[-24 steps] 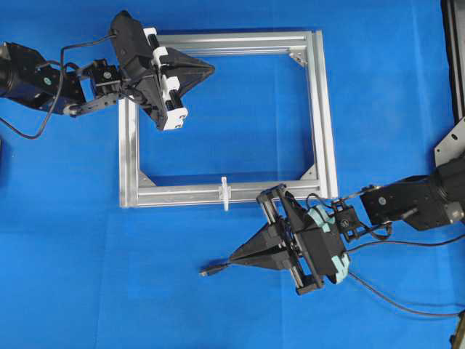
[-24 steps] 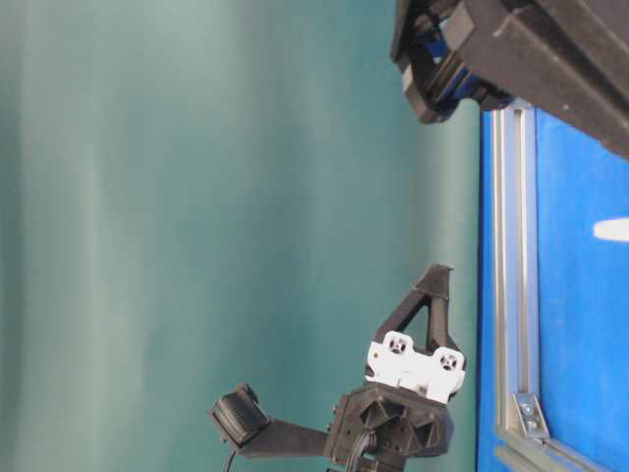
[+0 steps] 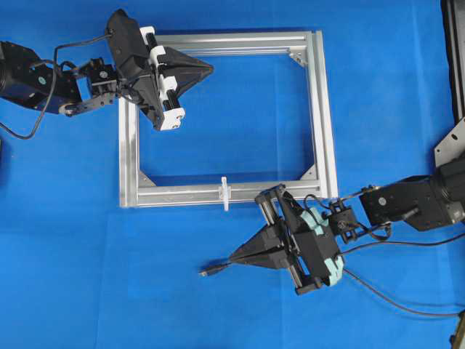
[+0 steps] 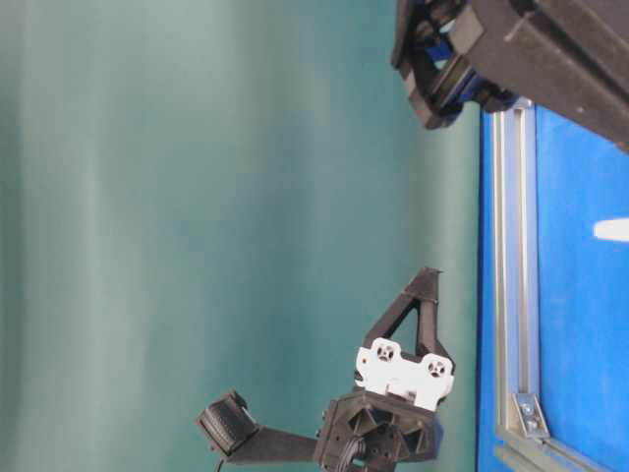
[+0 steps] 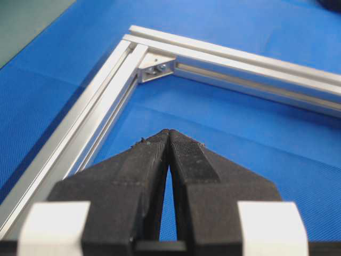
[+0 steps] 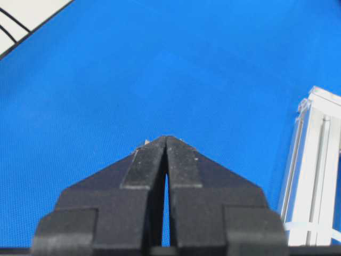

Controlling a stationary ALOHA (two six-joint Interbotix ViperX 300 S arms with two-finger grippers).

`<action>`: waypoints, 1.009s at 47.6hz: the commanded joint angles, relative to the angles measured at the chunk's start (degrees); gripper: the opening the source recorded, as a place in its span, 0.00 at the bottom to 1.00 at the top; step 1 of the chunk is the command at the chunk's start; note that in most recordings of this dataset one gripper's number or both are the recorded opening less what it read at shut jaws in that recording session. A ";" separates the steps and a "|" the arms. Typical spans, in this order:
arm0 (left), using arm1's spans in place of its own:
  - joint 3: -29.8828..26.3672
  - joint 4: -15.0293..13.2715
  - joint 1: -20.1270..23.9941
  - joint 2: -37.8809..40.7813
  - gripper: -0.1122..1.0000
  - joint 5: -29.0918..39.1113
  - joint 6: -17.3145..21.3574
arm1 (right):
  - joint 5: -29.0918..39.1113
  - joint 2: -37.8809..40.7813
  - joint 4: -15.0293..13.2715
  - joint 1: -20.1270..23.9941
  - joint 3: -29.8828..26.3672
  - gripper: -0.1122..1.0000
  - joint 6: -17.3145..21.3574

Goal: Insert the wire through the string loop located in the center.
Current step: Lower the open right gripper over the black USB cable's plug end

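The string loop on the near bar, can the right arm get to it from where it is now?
Probably yes. The right gripper, shut, sits just below the string loop, with only bare blue mat between them.

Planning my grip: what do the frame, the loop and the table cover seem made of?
Frame: likely extruded aluminium, brushed silver, with slotted channels and bolted corner brackets. Loop: thin white, possibly plastic tie or string; too small to tell. Cover: matte blue, fine woven-looking texture, probably fabric or rubber mat.
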 commanded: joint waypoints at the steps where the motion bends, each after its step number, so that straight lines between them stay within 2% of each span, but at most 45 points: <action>1: -0.35 0.26 -0.09 -1.58 0.10 -0.26 0.00 | -0.09 -1.67 0.18 0.18 -0.97 0.06 0.09; 5: -0.35 0.26 -0.09 -1.58 0.10 -0.18 0.09 | 0.00 -1.67 0.26 0.18 -0.97 0.07 0.09; 9: -0.35 0.26 -0.09 -1.58 0.10 -0.26 0.18 | -0.09 -1.67 0.26 0.18 -1.05 0.14 0.18; 15: -0.35 0.26 -0.09 -1.58 0.10 -0.18 0.26 | 0.00 -1.67 0.62 0.18 -0.97 0.39 0.18; 22: -0.35 0.26 -0.09 -1.58 0.10 -0.26 0.26 | 0.00 -1.67 0.79 0.18 -0.97 0.79 0.18; 24: -0.35 0.26 -0.09 -1.58 0.10 -0.18 0.26 | 0.00 -1.67 0.79 0.18 -1.05 0.86 0.18; 31: -0.35 0.26 -0.09 -1.58 0.10 -0.18 0.26 | 0.00 -1.67 1.14 0.18 -1.05 0.77 0.18; 37: -0.35 0.26 -0.09 -1.58 0.10 -0.26 0.26 | 0.00 -1.14 2.11 0.18 -0.70 0.78 0.97; 48: -0.35 0.35 -0.09 -1.58 0.10 -0.26 0.35 | -0.26 3.34 2.29 1.14 -1.14 0.78 6.33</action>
